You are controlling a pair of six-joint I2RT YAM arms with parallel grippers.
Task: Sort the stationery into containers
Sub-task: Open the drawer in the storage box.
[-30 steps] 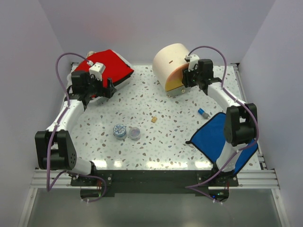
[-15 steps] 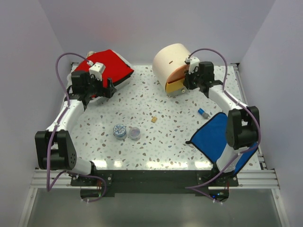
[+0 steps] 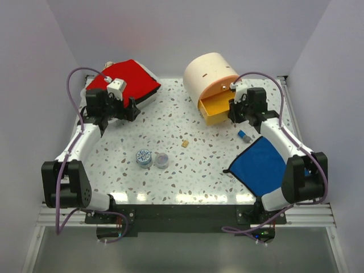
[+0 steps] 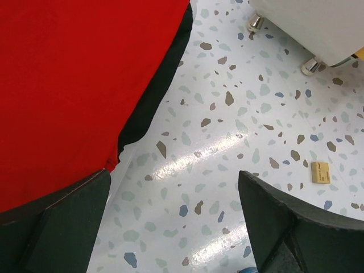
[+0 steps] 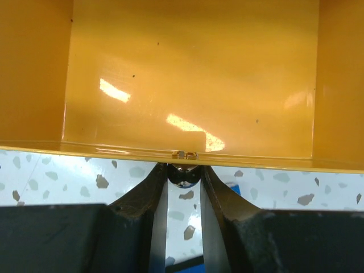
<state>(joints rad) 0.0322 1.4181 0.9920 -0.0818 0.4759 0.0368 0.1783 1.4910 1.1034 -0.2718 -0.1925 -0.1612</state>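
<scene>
Barely started: right claw (image 5: 183, 177) is pinching the yellow drawer knob (image 5: 183, 174) (left claw (image 4: 173, 193) is gaping); tape rolls (image 3: 144, 156) are lying unsorted.

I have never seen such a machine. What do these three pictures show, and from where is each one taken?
These are two robot arms fixed at the near edge of a speckled table. The wide picture looks down from above; the other two come from a camera on each wrist. The left gripper is open and holds nothing, beside a white case with a red top. The right gripper pinches the knob of a yellow drawer, which stands open from a cream drum. On the table lie a blue-patterned tape roll, a purple tape roll, a tan cube, a blue-grey stub and a blue cloth.
</scene>
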